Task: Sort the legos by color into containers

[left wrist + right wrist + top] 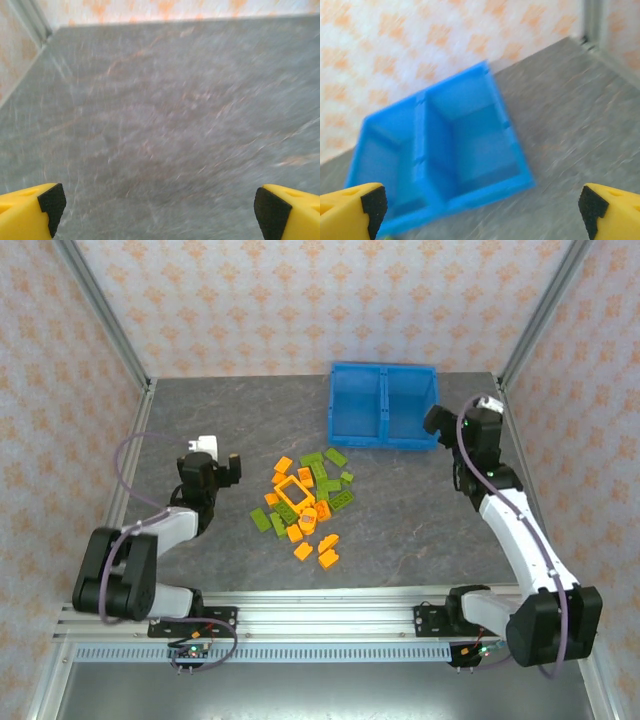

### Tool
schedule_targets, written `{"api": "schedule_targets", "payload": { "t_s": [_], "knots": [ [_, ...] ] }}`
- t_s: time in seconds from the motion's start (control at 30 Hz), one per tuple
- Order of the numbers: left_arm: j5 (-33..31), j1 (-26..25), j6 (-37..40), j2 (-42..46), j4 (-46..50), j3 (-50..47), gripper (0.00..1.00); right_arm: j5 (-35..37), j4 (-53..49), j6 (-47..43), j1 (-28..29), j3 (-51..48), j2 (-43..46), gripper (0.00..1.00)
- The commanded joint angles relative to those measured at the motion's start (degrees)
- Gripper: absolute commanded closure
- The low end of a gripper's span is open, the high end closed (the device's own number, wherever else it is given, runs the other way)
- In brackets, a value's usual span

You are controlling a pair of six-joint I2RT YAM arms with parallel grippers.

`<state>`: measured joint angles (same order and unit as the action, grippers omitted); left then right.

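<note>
1. The left gripper [160, 210] had its yellow fingers [30, 205] with black pads spread wide, at opposite bottom corners of the left wrist view, with nothing between them.
2. Beneath and beyond those fingers lay bare dark grey marbled tabletop [175, 100], blurred, reaching back to an orange-patterned wall [175, 10].
3. The right gripper [482, 210] was likewise wide apart, its black-padded yellow fingers [355, 207] holding nothing.
4. Just ahead of the right fingers sat the bright blue plastic bin [480, 192], blurred and seen at an angle, a central wall [422, 145] splitting it into two rectangular compartments side by side.
5. From the top camera, the right gripper hovered just beside the bin's near right corner, while the left gripper hung over open table on the left side.
6. The small orange and olive-green plastic lego bricks [305, 505] lay in a loose mixed pile on the table at the centre, between the two arms and in front of the bin, outside it.
7. An orange-yellow square frame piece [292, 492] rested in the middle of that pile.
8. The pile lay well apart from both grippers; the bin stood near the back wall, right of centre.
</note>
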<state>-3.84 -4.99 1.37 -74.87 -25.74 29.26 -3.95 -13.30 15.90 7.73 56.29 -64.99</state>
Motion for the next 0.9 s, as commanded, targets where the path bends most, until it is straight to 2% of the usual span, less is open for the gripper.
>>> {"api": "schedule_targets", "payload": {
  "t_s": [0.0,0.1,0.17,0.33,0.47,0.63,0.87],
  "knots": [
    [0.74,-3.2,-2.97,8.78,14.7,5.6,0.0,-9.76,-23.99,1.67,3.85,3.29,-4.12,0.01],
    [6.25,-8.48,-2.75,14.12,24.94,10.71,0.0,-12.54,-28.79,1.4,8.45,6.19,-7.52,0.01],
    [12.01,-12.57,0.58,16.19,31.83,14.84,0.0,-12.57,-29.92,2.52,12.1,7.05,-9.84,0.01],
    [23.86,-23.51,17.61,17.08,54.78,25.57,0.0,-12.04,-25.26,9.74,18.61,7.43,-17.13,0.01],
    [24.08,-28.84,25.51,16.47,65.17,29.3,0.0,-12.09,-20.0,16.27,20.11,9.74,-24.27,0.0],
    [24.05,-30.16,29.97,16.6,68.5,29.3,0.0,-9.62,-19.95,19.72,21.94,17.52,-34.92,0.01],
    [22.14,-30.34,33.07,17.54,68.9,27.51,0.0,-7.44,-20.0,22.16,23.55,24.71,-46.7,0.18]
  ]
}}
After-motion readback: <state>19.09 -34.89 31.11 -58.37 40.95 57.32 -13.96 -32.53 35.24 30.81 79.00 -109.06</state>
